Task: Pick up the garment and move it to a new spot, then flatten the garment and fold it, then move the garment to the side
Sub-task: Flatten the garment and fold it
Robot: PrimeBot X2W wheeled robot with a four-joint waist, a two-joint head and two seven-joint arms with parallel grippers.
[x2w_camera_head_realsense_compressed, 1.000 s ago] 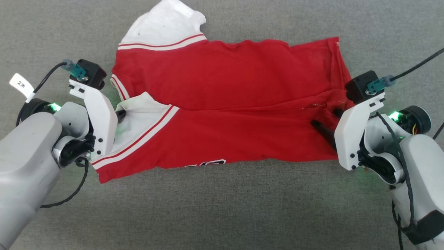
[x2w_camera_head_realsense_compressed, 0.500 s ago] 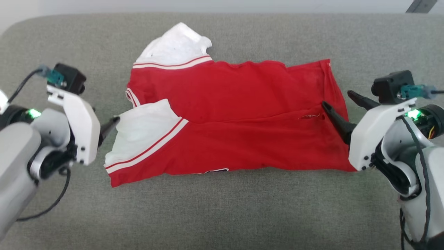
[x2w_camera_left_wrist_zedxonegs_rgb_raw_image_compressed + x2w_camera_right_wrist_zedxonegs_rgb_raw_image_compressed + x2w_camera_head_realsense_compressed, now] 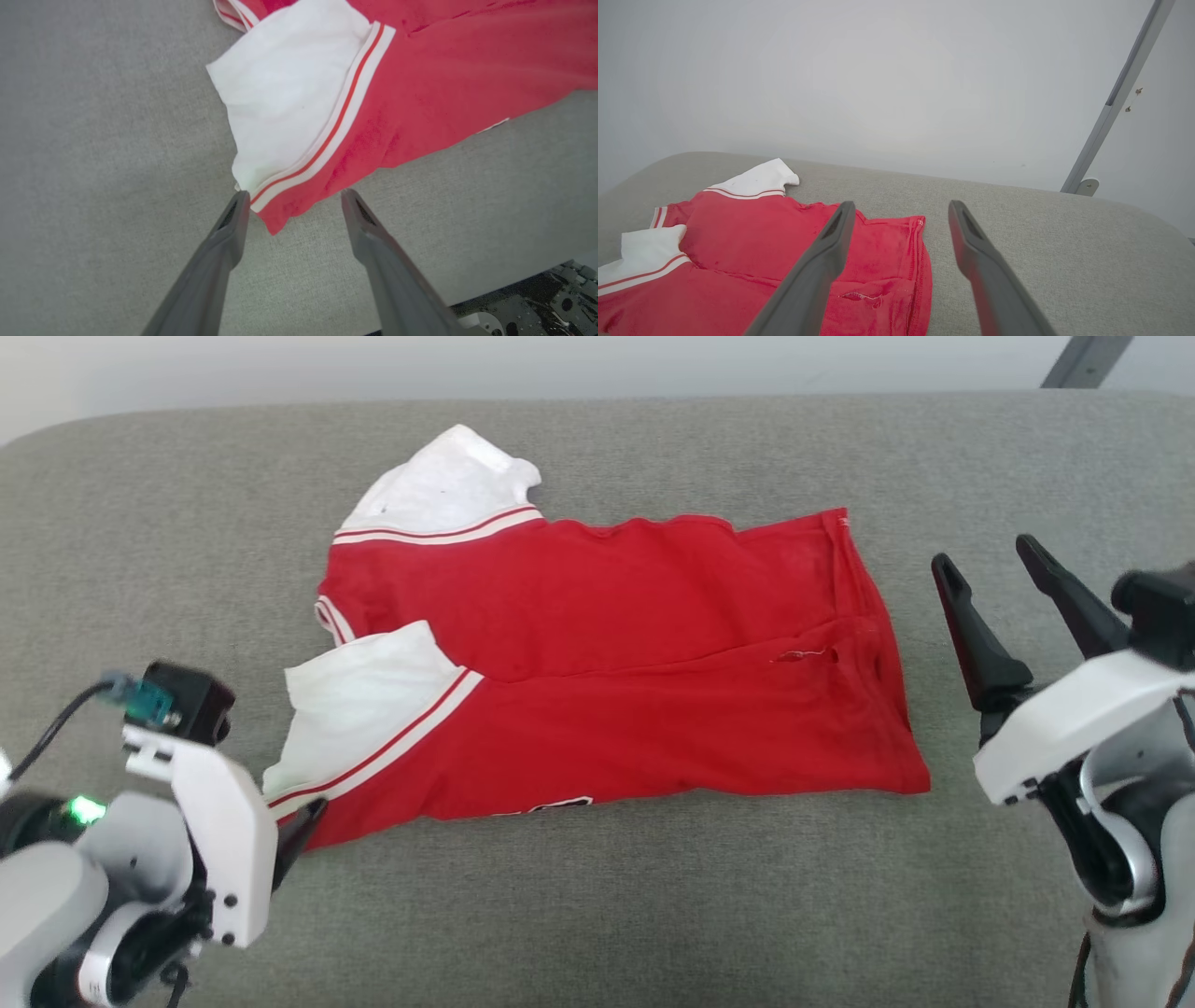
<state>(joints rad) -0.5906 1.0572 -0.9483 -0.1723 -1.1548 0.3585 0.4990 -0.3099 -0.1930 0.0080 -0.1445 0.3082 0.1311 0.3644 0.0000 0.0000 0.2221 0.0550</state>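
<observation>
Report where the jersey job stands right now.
Done: the garment lies fairly flat on the grey cushion, folded once lengthwise, with the white sleeves at the left. In hand: nothing is held. The left gripper has its fingers spread at the near left corner, and the right gripper is open beside the hem, apart from it. Left: probably another fold, then moving it to the side.

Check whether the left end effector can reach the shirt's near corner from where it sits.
Probably yes. The left end effector is open, and the red corner of the shirt shows between its fingertips, lying on the grey cushion. Nothing lies between them, so a short advance should do.
</observation>
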